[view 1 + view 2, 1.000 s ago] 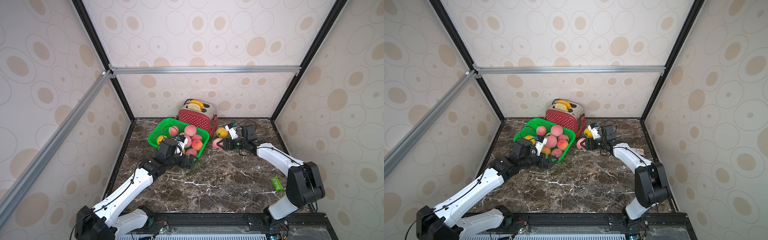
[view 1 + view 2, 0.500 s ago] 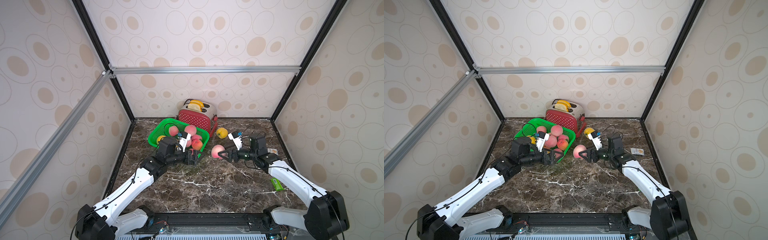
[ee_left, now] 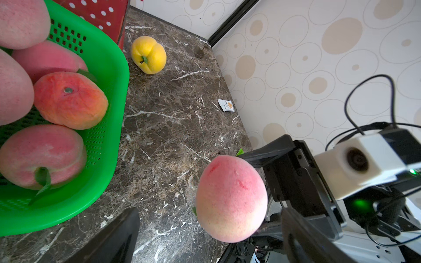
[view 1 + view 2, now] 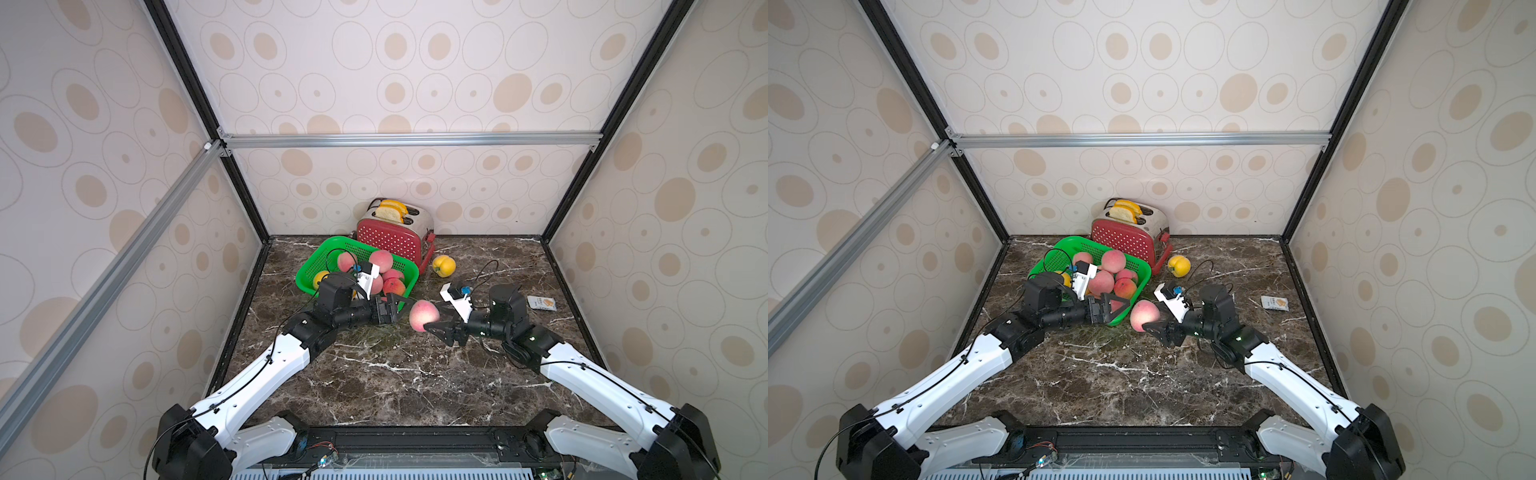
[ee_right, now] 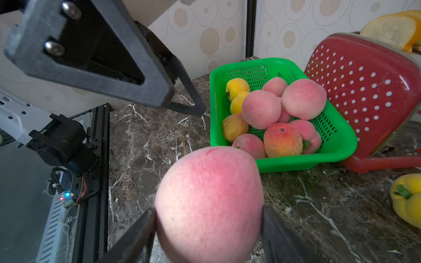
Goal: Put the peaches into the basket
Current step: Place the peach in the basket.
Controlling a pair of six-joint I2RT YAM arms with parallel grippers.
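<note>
A pink peach (image 4: 420, 312) (image 4: 1142, 314) hangs above the marble table, with my right gripper (image 4: 434, 319) (image 5: 208, 227) shut on its two sides. My left gripper (image 4: 399, 309) (image 3: 210, 213) faces it from the basket side, open wide, and its fingers (image 3: 118, 236) touch nothing. The peach (image 3: 231, 198) (image 5: 209, 205) hangs just in front of those open jaws. The green basket (image 4: 332, 239) (image 4: 1075, 239) (image 5: 250, 61) holds several peaches (image 4: 381, 259) (image 5: 260, 109). A yellow peach (image 4: 444, 266) (image 3: 148, 54) lies on the table right of the toaster.
A red white-dotted toaster (image 4: 390, 243) (image 5: 364, 95) with bread slices stands at the back wall, touching the basket's far corner. A small packet (image 4: 541, 302) lies near the right wall. Patterned walls enclose the table on three sides.
My right gripper has carried the pink peach away from the toaster, toward the front and left, off the table. My left gripper has swung from the basket's front edge toward the peach.
</note>
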